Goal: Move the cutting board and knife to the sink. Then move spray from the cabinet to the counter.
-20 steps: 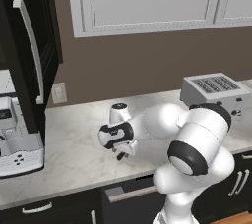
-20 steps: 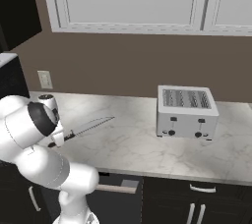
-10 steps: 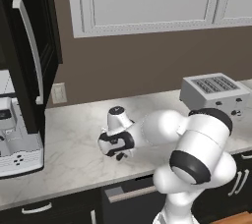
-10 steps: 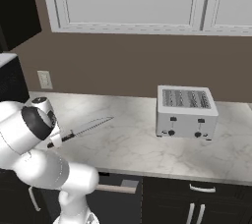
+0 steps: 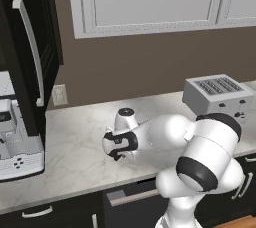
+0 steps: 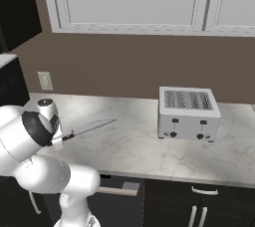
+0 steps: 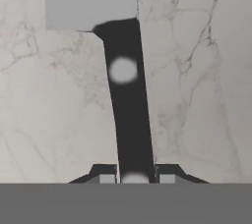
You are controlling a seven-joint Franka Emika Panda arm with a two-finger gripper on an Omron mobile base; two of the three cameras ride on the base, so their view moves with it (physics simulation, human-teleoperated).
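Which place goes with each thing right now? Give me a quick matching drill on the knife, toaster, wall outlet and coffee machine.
Things:
1. knife
2. toaster
3. wall outlet
4. coffee machine

Places:
A. on the brown wall above the counter
B. at the counter's far left end
C. handle between the end effector fingers
D. standing on the counter, to the right

Pairs: 1-C, 2-D, 3-A, 4-B
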